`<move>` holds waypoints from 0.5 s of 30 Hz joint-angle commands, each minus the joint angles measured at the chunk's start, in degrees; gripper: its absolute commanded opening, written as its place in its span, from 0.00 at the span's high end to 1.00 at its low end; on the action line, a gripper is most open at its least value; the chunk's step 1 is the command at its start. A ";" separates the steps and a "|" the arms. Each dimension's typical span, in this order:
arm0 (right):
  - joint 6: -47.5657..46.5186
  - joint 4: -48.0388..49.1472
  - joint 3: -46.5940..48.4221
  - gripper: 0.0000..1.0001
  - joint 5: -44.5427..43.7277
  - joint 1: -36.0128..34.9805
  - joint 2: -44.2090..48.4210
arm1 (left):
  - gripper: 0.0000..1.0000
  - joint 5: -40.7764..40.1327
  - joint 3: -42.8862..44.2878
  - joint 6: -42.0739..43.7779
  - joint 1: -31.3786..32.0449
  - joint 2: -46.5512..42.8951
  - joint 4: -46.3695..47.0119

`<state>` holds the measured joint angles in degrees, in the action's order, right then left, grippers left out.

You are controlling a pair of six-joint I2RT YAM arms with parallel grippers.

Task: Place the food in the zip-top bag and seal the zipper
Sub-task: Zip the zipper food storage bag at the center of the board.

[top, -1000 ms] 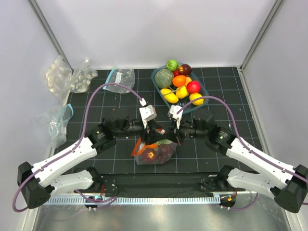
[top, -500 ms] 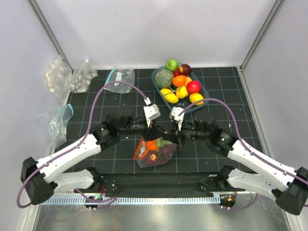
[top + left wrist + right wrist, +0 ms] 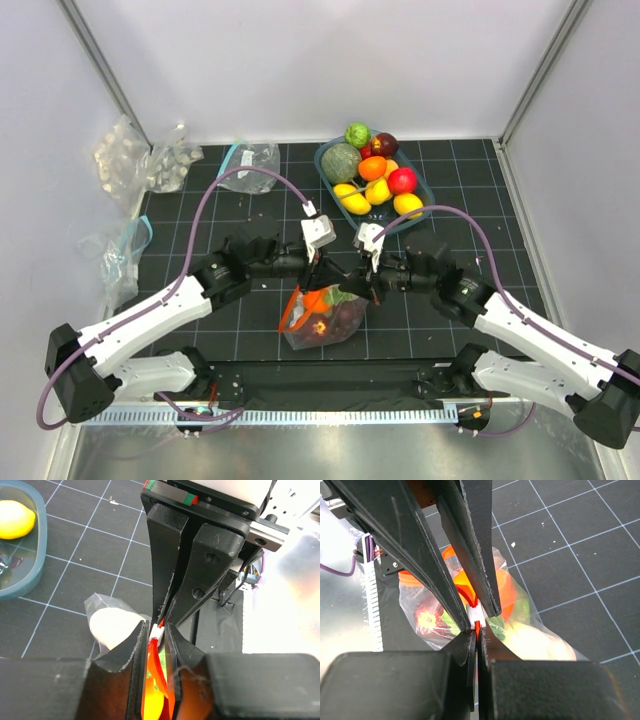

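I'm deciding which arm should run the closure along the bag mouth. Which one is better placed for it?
Probably left. The left gripper straddles the white slider on the zipper; the right gripper is pinched shut on the strip beside it, suited to anchoring the zip-top bag.

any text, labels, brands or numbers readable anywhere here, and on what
None: no word, label, brand or number can be read in any view.
The zip-top bag and the blue tray carry no print.
The white ticked strip along the near edge shows only tiny marks.
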<state>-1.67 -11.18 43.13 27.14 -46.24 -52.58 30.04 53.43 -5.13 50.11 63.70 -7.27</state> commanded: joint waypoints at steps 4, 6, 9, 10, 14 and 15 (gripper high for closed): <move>0.00 8.98 1.16 0.99 0.38 -0.08 2.48 | 0.87 3.97 2.99 1.17 0.17 2.91 -3.36; 0.09 9.07 1.07 0.99 0.02 -0.08 2.57 | 0.94 4.15 3.78 1.35 0.17 3.36 -3.89; 0.35 9.42 0.90 0.99 -1.03 -0.17 2.48 | 0.98 4.50 4.05 1.35 0.25 3.71 -4.33; 0.70 9.33 0.99 0.99 -1.29 -0.08 2.39 | 0.98 4.41 3.96 1.52 0.17 3.54 -4.42; 1.06 9.33 1.07 0.91 -2.52 -0.08 1.95 | 1.00 3.62 3.79 1.52 0.17 2.48 -4.34; 1.14 9.42 1.07 0.88 -2.53 -0.08 1.95 | 1.00 3.53 3.53 1.61 0.17 2.31 -4.25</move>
<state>-1.28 -11.60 42.50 25.32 -46.09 -51.99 31.77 56.10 -3.95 49.84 66.50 -9.78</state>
